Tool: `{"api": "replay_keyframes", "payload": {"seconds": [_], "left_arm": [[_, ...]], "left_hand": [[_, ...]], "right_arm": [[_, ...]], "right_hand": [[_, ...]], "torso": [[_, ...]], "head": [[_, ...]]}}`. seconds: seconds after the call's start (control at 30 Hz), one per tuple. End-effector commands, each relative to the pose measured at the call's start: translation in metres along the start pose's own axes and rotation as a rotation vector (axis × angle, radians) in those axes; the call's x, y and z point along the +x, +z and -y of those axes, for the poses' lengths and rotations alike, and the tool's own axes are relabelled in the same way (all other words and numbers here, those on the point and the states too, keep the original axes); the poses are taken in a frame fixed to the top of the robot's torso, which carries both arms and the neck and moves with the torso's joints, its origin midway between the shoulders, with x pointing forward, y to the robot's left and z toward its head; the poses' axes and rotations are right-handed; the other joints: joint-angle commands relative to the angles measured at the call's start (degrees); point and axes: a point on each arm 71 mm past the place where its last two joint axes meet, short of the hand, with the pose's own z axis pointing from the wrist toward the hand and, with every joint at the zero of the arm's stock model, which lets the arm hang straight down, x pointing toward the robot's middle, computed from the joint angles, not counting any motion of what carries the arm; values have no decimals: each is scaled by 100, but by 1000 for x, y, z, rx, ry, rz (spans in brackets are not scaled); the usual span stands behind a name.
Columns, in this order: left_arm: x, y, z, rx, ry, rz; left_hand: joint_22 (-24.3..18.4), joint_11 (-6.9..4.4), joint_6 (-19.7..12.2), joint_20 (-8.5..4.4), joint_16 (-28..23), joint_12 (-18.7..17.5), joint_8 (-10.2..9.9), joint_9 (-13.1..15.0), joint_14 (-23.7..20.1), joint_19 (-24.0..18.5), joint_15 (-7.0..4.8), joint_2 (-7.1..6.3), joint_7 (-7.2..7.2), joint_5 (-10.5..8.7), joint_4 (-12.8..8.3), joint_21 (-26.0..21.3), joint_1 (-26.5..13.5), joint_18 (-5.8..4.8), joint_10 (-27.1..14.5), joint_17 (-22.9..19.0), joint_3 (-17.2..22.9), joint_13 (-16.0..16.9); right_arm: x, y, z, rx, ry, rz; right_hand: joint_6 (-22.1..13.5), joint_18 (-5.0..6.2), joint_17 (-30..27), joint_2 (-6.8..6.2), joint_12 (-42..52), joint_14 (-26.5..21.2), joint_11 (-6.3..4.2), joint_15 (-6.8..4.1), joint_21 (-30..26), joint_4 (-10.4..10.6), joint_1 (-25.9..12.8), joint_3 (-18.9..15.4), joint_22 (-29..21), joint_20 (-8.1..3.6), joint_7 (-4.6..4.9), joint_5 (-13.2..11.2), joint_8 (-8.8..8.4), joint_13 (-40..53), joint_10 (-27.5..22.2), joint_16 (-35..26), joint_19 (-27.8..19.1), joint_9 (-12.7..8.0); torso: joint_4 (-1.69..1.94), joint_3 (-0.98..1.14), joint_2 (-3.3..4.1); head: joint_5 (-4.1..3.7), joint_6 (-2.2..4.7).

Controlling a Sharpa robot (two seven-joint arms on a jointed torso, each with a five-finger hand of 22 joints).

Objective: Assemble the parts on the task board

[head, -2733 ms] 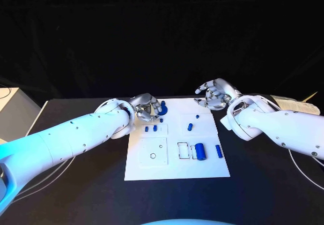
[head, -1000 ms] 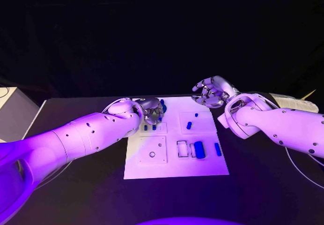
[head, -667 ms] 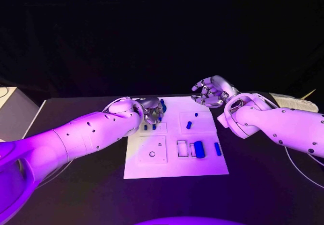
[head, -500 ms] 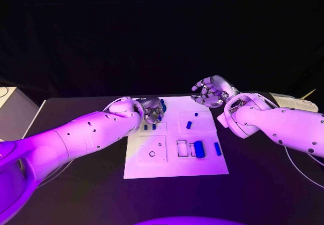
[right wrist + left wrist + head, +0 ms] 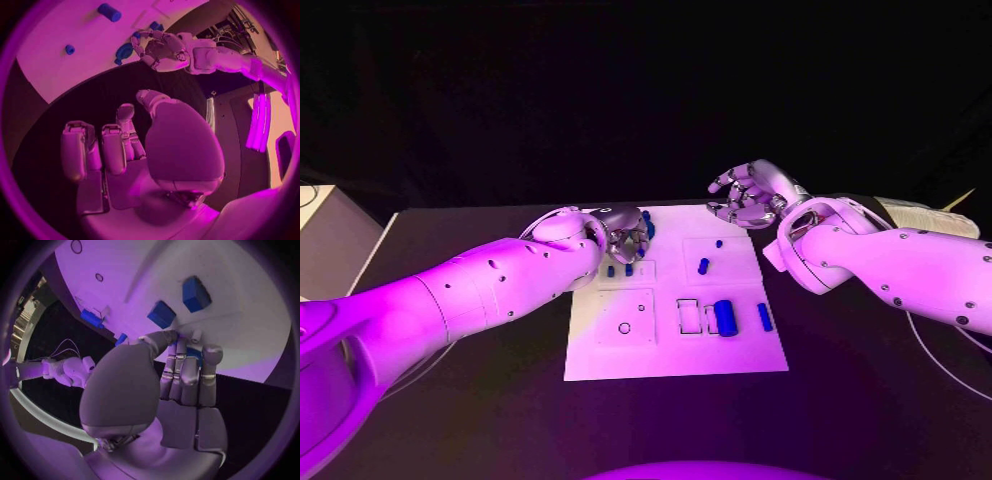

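The white task board lies in the middle of the black table. My left hand hovers over its far left corner and closes on a small blue block, mostly hidden by the fingers. Just in front of it stand two small blue blocks. My right hand hangs above the board's far right corner with loosely curved fingers and nothing in them. On the board lie a thick blue cylinder, a slim blue piece and two small blue pieces.
A rectangular slot and a small round hole mark the board's near half. A pale box stands at the table's left edge, and papers lie at its far right.
My left hand has closed further round the small blue block and dropped slightly toward the board's far left corner. The right hand has barely moved.
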Motion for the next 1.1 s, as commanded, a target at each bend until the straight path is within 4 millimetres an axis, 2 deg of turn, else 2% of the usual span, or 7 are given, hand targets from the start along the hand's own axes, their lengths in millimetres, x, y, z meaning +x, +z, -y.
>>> {"api": "replay_keyframes", "payload": {"seconds": [0.03,0.27,0.53,0.63,0.9,1.1], "left_arm": [[5,-1,1,16,-9,-9],[1,-5,2,32,-41,26],[-15,-14,0,28,-107,48],[-23,-18,-3,22,-130,63],[-31,-24,-13,-1,-163,49],[-29,-24,-20,-27,-159,24]], "left_hand": [[43,-7,45,-3,42,-38,-18,13,63,65,-14,13,3,-21,-12,44,-36,-66,60,46,30,-11],[80,1,78,-14,61,-209,-58,5,110,108,-16,1,12,-16,-55,86,-87,-76,149,45,81,-55],[61,28,100,0,57,-445,-109,-4,103,89,5,-21,33,-16,-86,71,-155,-72,208,-11,129,-115],[61,31,102,3,59,-470,-115,-5,104,88,8,-26,36,-14,-87,71,-167,-71,220,-12,131,-120],[77,31,116,6,64,-499,-117,-4,112,102,10,-28,37,-14,-89,83,-181,-76,248,-5,134,-125],[77,30,121,7,60,-509,-118,-3,102,102,10,-29,36,-15,-91,83,-184,-75,258,-27,135,-126]], "right_arm": [[1,0,-2,-16,-4,-4],[0,0,-1,-15,-5,-4],[-1,0,0,-11,-7,-2],[-1,0,1,-10,-8,-1],[-2,0,3,-6,-10,-1],[-1,0,2,-6,-10,-3]], "right_hand": [[45,106,365,-28,-27,293,-27,-27,-16,-2,-13,37,766,-37,13,9,22,0,-15,-37,252,7],[45,106,365,-28,-27,293,-27,-27,-16,-2,-13,37,766,-37,13,9,22,0,-15,-37,252,7],[46,107,365,-27,-38,294,-29,-28,-21,-3,-15,39,763,-38,12,10,23,-13,-13,-38,251,9],[46,107,365,-27,-38,294,-29,-28,-21,-3,-15,39,763,-38,12,10,23,-13,-13,-38,251,9],[46,107,365,-27,-38,294,-29,-28,-21,-3,-15,39,763,-38,12,10,23,-13,-13,-38,251,9],[46,107,365,-27,-38,294,-29,-28,-21,-3,-15,39,763,-38,12,10,23,-13,-13,-38,251,9]], "torso": [[-3,-1,-3],[-11,-5,-1],[7,-2,-14],[18,-8,-17],[34,-15,-18],[12,-16,-5]], "head": [[7,8],[4,40],[-8,44],[-10,44],[29,43],[60,32]]}}
